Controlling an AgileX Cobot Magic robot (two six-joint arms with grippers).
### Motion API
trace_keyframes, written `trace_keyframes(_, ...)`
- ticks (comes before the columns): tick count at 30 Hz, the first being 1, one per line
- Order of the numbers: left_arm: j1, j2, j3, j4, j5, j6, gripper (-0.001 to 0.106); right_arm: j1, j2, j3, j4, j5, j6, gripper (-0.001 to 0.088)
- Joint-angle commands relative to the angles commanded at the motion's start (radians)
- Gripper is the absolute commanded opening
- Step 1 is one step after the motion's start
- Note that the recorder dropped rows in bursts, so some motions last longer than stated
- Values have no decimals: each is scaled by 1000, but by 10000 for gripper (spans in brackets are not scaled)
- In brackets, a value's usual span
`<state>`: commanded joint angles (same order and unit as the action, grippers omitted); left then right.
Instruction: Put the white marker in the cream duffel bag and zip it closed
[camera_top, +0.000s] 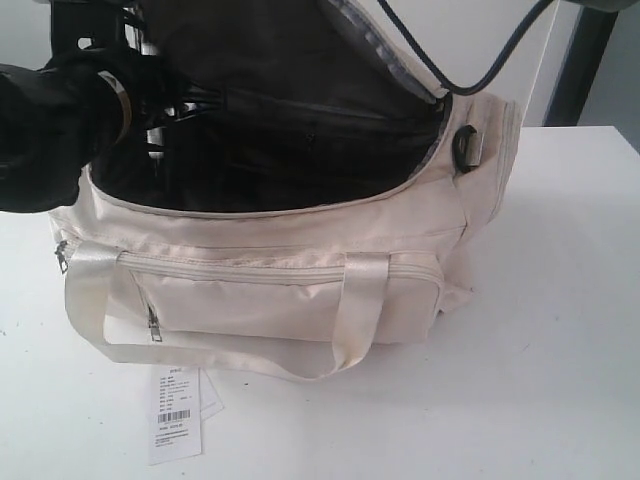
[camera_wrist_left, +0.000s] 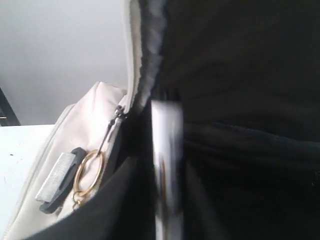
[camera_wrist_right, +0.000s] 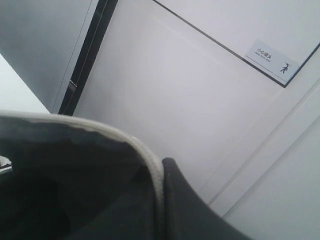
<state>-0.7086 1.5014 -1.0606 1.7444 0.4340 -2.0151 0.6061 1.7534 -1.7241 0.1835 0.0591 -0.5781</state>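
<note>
Right, status. The cream duffel bag sits on the white tabletop with its main compartment unzipped and gaping, black lining on show. Its top flap stands up and runs out of the exterior view at 12 o'clock.

The left arm comes in from 10 o'clock and reaches into the opening at the bag's 10 o'clock corner. The left jaws are pinching the white marker. In the left wrist view the barrel is blurred and lies along the jaws' axis. One dark finger is tight against it; the other is lost against the lining. So the marker is held inside the bag's mouth, with black lining behind it. I can't read the cap end.

In the same view the flap's zip edge is just beside the marker and the zip slider is at the bag's end. A gold ring and a grey strap tab sit on the outer wall near it.

The right jaws are pressed together on the flap's piped rim. One dark finger shows, touching the rim. These jaws are outside the exterior view.

A black cable loops down at the bag's 1 o'clock, and a black buckle sits on the 2 o'clock end. The front pocket looks zipped, with its pull hanging at the 9 o'clock end. The webbing handle drapes over the front. The white barcode tag lies on the tabletop at the bag's 7 o'clock.
</note>
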Motion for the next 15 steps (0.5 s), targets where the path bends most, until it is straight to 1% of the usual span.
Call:
trace_keyframes(1, 0, 0, 0, 0, -2, 0, 733, 0, 0, 0, 0, 0, 0, 0)
trace_keyframes(2, 0, -2, 0, 0, -9, 0, 777, 0, 0, 0, 0, 0, 0, 0)
trace_keyframes(4, 0, -7, 0, 0, -29, 22, 776, 0, 0, 0, 0, 0, 0, 0)
trace_keyframes(5, 0, -14, 0, -2, -34, 53, 752, 0, 0, 0, 0, 0, 0, 0)
trace_keyframes(6, 0, -20, 0, -37, -41, 88, 720, 0, 0, 0, 0, 0, 0, 0)
trace_keyframes(9, 0, -51, 0, -191, -36, 286, 552, 0, 0, 0, 0, 0, 0, 0)
trace_keyframes(12, 0, -79, 0, -354, -14, 519, 341, 0, 0, 0, 0, 0, 0, 0)
trace_keyframes(14, 0, -94, 0, -491, 21, 693, 183, 0, 0, 0, 0, 0, 0, 0)
trace_keyframes(15, 0, -101, 0, -552, 39, 755, 118, 0, 0, 0, 0, 0, 0, 0)
